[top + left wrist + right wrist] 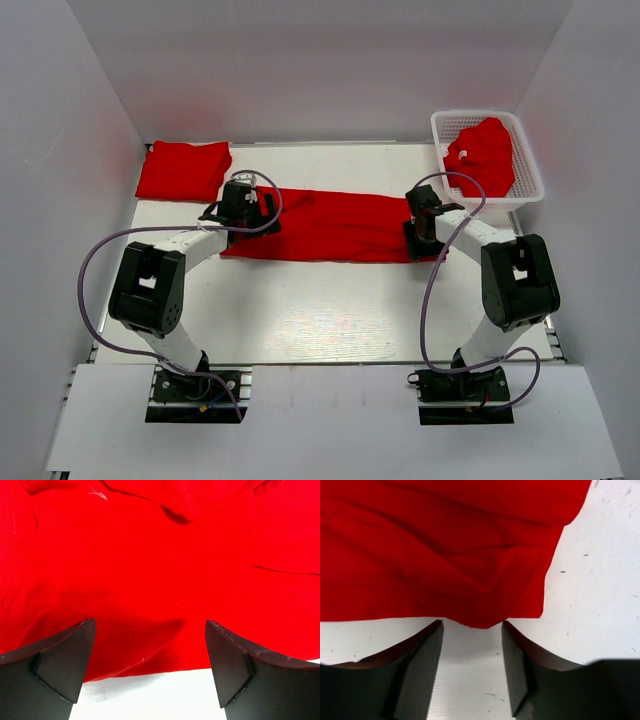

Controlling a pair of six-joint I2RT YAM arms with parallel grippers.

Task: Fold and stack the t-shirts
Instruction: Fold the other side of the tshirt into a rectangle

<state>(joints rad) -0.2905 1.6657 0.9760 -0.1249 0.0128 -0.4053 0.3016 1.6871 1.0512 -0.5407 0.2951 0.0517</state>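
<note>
The left arm (pixel 150 285) is bent sharply at the elbow. Its forearm is slanted inward and its wrist is lowered close to the table (pixel 330 310). The left end effector (pixel 150 625) is held wide and nothing is gripped. The long t-shirt (pixel 335 225) is spread beneath and ahead of it, and the near hem is found between its two fingers.

The right arm (pixel 515 280) is bent in the same way, with the wrist brought low at the shirt's other end. The right end effector (pixel 471 625) is set at a middling gap, and bare table can be seen between its fingers. The hem is met just at its fingertips, but no clamping is seen.

A folded t-shirt (pixel 183 170) is laid beyond and to the left of the left end effector. A crumpled t-shirt (pixel 485 155) is kept in a white basket (pixel 530 165) beyond and to the right of the right end effector.
</note>
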